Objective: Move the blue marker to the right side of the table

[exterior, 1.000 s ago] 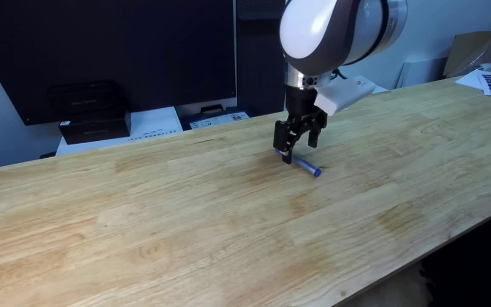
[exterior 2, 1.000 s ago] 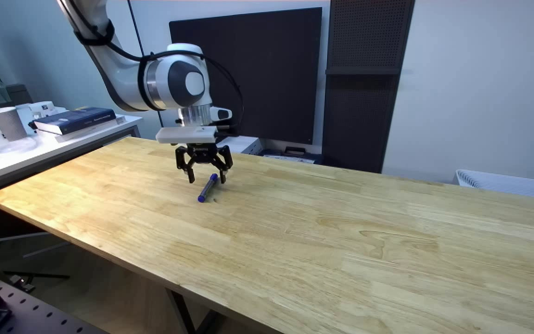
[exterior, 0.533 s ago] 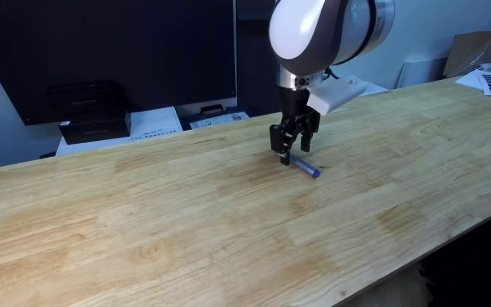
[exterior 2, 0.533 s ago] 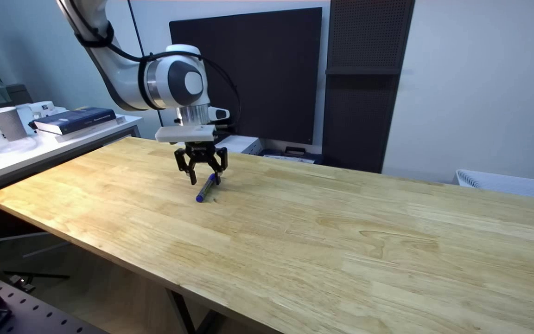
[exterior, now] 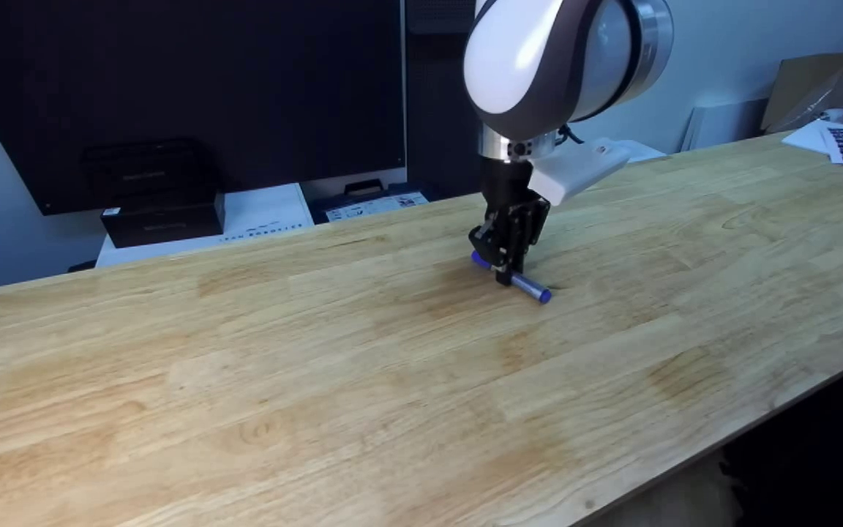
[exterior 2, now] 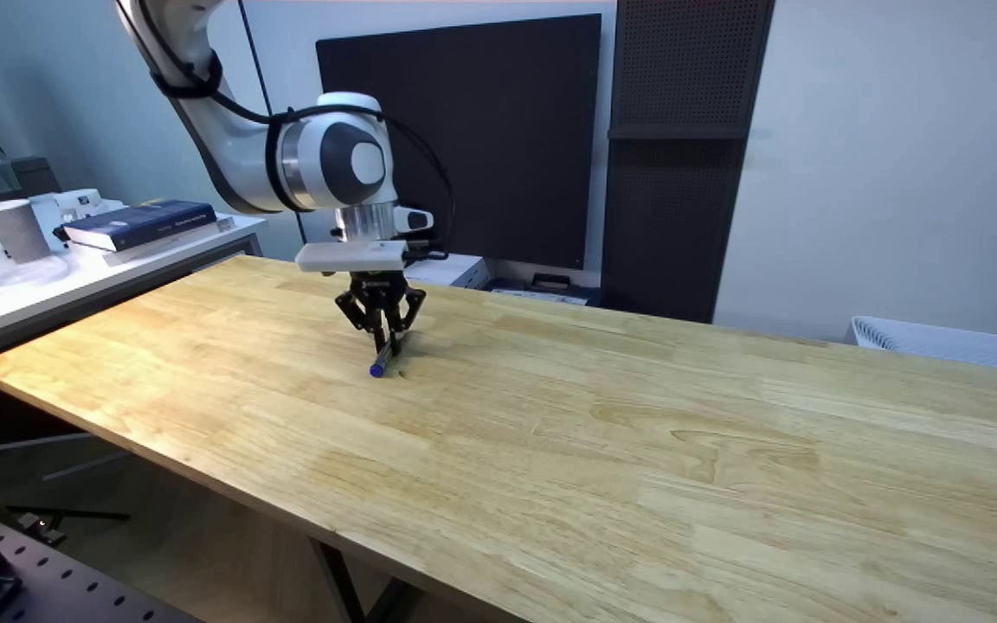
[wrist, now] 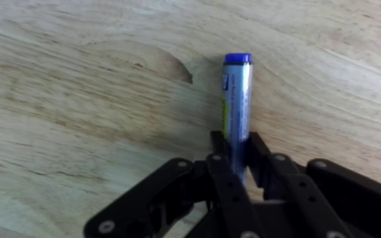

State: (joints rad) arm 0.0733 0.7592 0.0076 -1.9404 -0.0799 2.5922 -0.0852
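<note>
- Gripper (wrist: pixel 237 142): drawn in tight, 2 black fingers (wrist: pixel 217 142) clamping the blue marker (wrist: pixel 238 99), 1 per long side, looks like contact on both.
- Wrist view: marker's printed, blue-tipped length sticks out past the fingers; the rest runs back between them, partly hidden.
- Table (exterior: pixel 246 402): light wood, strip grain. Marker lies level at the tabletop; cannot tell if any of it is raised off the wood.
- In an exterior view, blue marker (exterior 2: pixel 382 359) sits on the left part of the table, closer to the far edge than the near edge.
- In an exterior view, blue marker (exterior: pixel 531 287) is a bit right of middle, slanting from far left to near right, 1 end showing on each side of the gripper.
- Arm (exterior 2: pixel 317 169): above the table in both exterior views, gripper pointing down. White block (exterior 2: pixel 351 256) mounted just above the gripper.
- Dark panel (exterior 2: pixel 498 147): past the far edge, both exterior views.
- Side desk (exterior 2: pixel 243 223), left, in an exterior view: blue book (exterior 2: pixel 139 223) and gray cup (exterior 2: pixel 18 234) on it, book right of cup.
- Black box (exterior: pixel 165 219): past the far edge, left, in an exterior view.
</note>
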